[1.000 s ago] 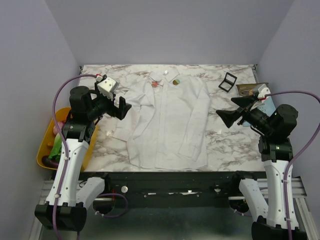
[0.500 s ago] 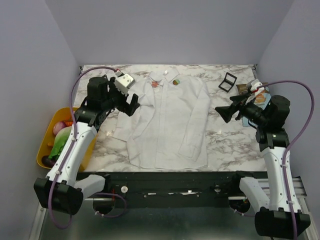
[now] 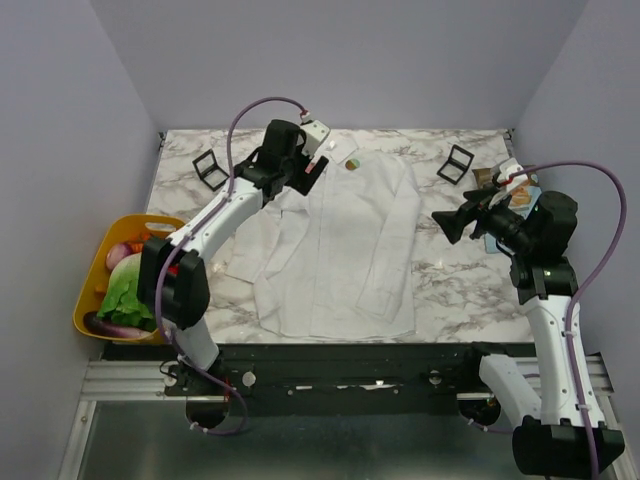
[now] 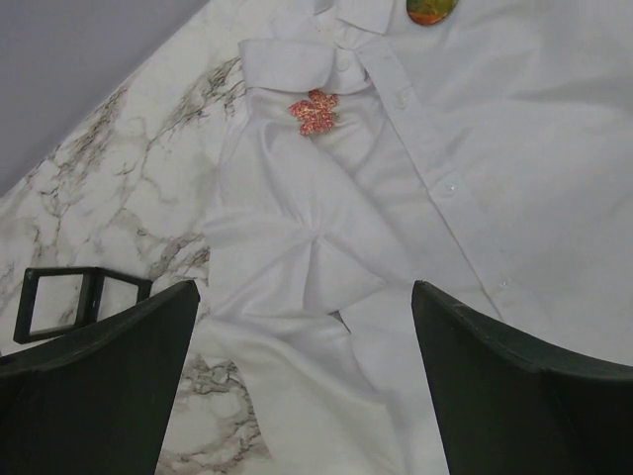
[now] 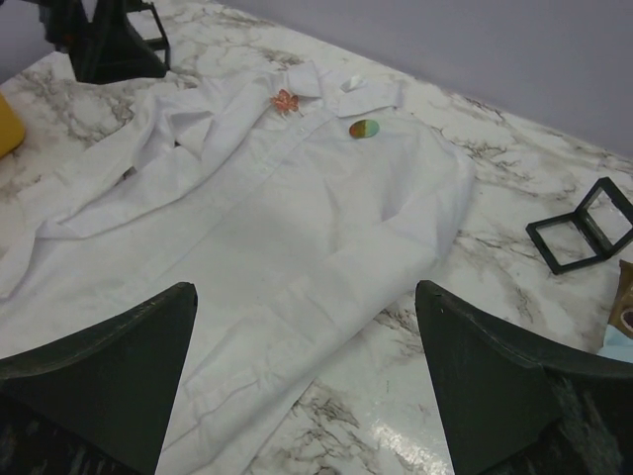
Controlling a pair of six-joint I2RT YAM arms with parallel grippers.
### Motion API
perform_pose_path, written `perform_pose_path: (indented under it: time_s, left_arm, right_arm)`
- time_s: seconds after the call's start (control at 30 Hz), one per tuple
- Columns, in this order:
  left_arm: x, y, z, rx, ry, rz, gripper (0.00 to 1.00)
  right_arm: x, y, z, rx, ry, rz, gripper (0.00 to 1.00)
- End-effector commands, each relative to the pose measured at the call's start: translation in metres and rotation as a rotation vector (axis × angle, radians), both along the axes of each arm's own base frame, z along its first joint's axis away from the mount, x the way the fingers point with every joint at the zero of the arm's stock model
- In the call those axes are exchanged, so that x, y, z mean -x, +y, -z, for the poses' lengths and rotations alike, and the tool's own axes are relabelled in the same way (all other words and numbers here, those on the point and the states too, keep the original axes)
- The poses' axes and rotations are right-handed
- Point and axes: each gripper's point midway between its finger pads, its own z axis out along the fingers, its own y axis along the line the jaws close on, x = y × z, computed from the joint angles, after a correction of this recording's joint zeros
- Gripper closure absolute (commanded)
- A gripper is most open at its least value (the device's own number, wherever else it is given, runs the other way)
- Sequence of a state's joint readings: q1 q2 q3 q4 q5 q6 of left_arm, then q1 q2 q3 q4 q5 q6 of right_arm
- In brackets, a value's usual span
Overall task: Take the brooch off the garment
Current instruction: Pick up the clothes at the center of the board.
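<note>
The garment (image 3: 340, 240) is a white button-up shirt lying flat on the marble table, collar at the far side. The brooch (image 3: 352, 163), a small round green and orange pin, sits on the chest just right of the collar. It shows at the top edge of the left wrist view (image 4: 432, 10) and in the right wrist view (image 5: 364, 129). My left gripper (image 3: 288, 178) hovers open over the shirt's left shoulder (image 4: 305, 297), with the brooch up and to its right. My right gripper (image 3: 452, 218) stands open, empty, above the bare marble to the right of the shirt.
A small pink-red flower-shaped piece (image 4: 314, 111) lies at the collar. Black open makeup palettes stand at the far left (image 3: 210, 168) and far right (image 3: 456, 163). A yellow basket (image 3: 88, 285) of vegetables hangs off the table's left edge. A brown packet (image 3: 497, 178) lies at the right.
My left arm has swung from the table's left side forward and rightward, out over the shirt's collar area. The right arm has barely moved. Both grippers stayed open.
</note>
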State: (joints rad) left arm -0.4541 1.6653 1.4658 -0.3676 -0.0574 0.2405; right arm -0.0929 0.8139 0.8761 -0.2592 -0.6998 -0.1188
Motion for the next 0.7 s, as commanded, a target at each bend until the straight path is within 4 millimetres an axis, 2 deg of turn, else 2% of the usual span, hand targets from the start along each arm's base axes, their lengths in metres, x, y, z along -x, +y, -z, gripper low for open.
perform_pose_path:
  time_s: [0.0, 0.03, 0.23, 0.37, 0.53, 0.67]
  left_arm:
    - [-0.039, 0.003, 0.019, -0.125, 0.013, -0.105, 0.01]
    - [-0.05, -0.002, 0.029, -0.136, 0.025, -0.107, 0.01]
    - [-0.084, -0.021, 0.061, -0.186, 0.06, -0.063, 0.01]
    - [-0.096, -0.028, 0.081, -0.223, 0.114, -0.034, 0.01]
    - [-0.116, -0.038, 0.094, -0.225, 0.105, -0.033, 0.02]
    - [-0.122, -0.039, 0.11, -0.245, 0.133, -0.035, 0.04]
  right_arm:
    - [0.0, -0.005, -0.001, 0.024, -0.019, 0.028, 0.0]
    - [-0.001, -0.004, 0.0, 0.024, -0.016, 0.026, 0.0]
    - [-0.003, -0.006, 0.003, 0.039, -0.016, 0.031, 0.0]
    - [-0.003, -0.008, 0.004, 0.047, -0.022, 0.041, 0.0]
    - [-0.004, -0.01, 0.004, 0.055, -0.026, 0.048, 0.0]
    - [-0.005, -0.011, 0.006, 0.059, -0.021, 0.052, 0.0]
